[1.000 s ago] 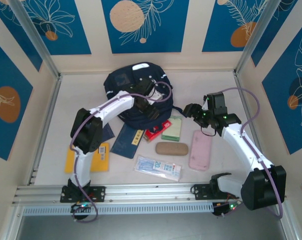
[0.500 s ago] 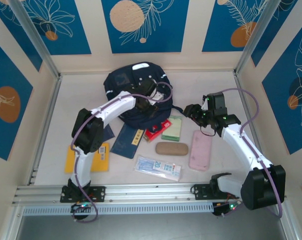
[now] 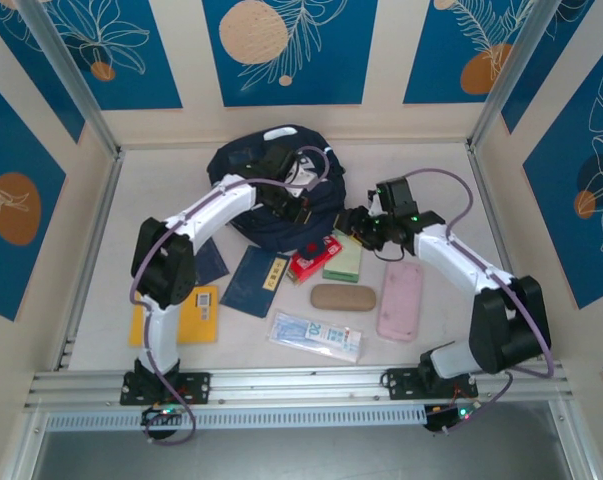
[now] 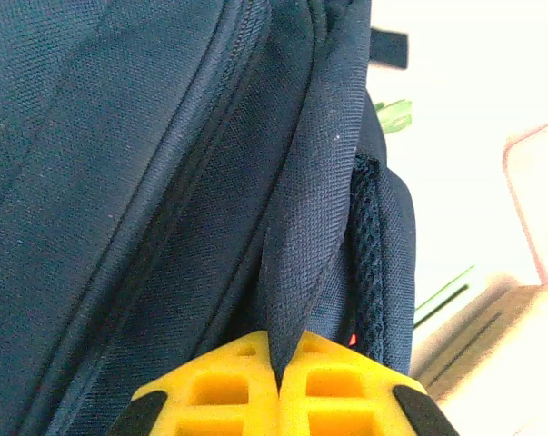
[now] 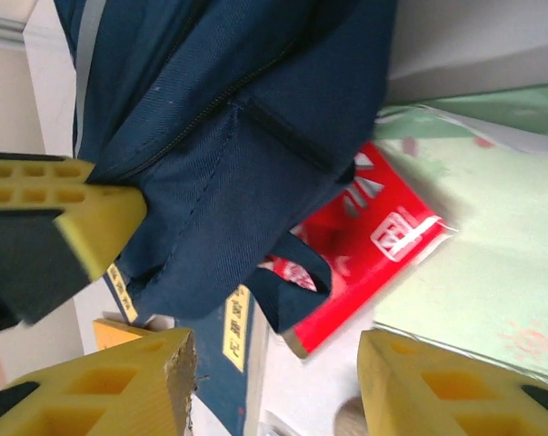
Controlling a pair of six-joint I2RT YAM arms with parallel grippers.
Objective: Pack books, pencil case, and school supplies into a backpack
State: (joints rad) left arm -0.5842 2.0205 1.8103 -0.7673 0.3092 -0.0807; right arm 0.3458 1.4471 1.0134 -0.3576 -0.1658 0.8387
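The navy backpack (image 3: 266, 175) lies at the back centre. My left gripper (image 3: 299, 205) is shut on a fold of its fabric (image 4: 301, 227), pinched between the yellow fingers (image 4: 219, 391). Just right of the bag's front edge, my right gripper (image 3: 356, 225) is open and hovers over the bag's small loop (image 5: 296, 282), the red box (image 5: 373, 236) and the green pad (image 5: 492, 254). Navy books (image 3: 259, 280) and an orange book (image 3: 186, 315) lie front left. The clear packet (image 3: 316, 335) and the pink pencil case (image 3: 401, 298) lie in front.
A brown oval case (image 3: 343, 297) sits between the packet and the green pad (image 3: 343, 258). The enclosure walls (image 3: 91, 120) and the front rail (image 3: 301, 385) bound the table. Bare table surface (image 3: 431, 170) shows at the back right.
My left gripper has shut on the backpack fabric and drawn slightly back. The right arm has swung left, from over the pink case to the bag's front edge.
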